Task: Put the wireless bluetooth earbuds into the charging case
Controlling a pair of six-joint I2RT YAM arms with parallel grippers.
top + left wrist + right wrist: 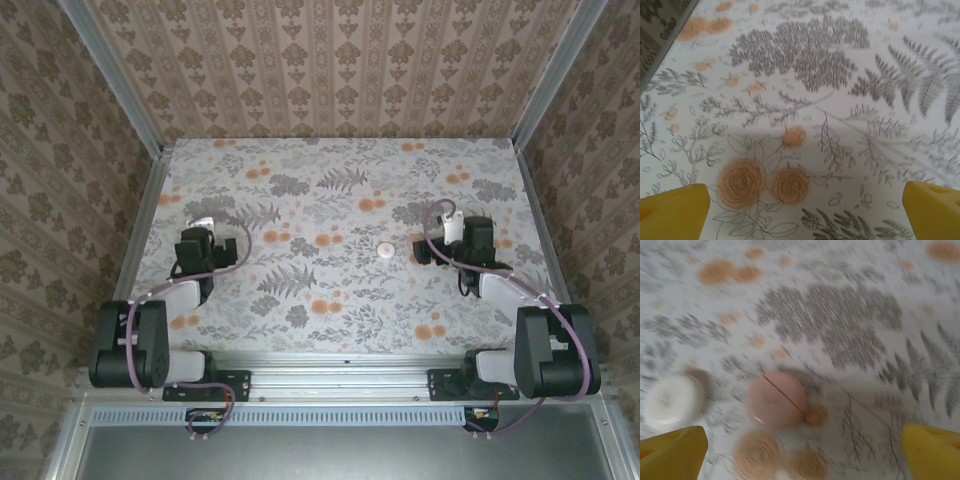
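Observation:
The charging case is a round pink shell with a thin seam across it, lying shut on the flowered tablecloth. It is partly hidden in the top view by the right gripper's fingers. My right gripper is open, hovering just short of the case, which lies ahead between its yellow fingertips; from above the right gripper sits partly over the case. A white rounded object, blurred, lies left of the case; I cannot tell whether it is an earbud. My left gripper is open over bare cloth, and from above it is far left.
The table is covered by a floral cloth and enclosed by patterned walls on three sides. A metal rail runs along the near edge by both arm bases.

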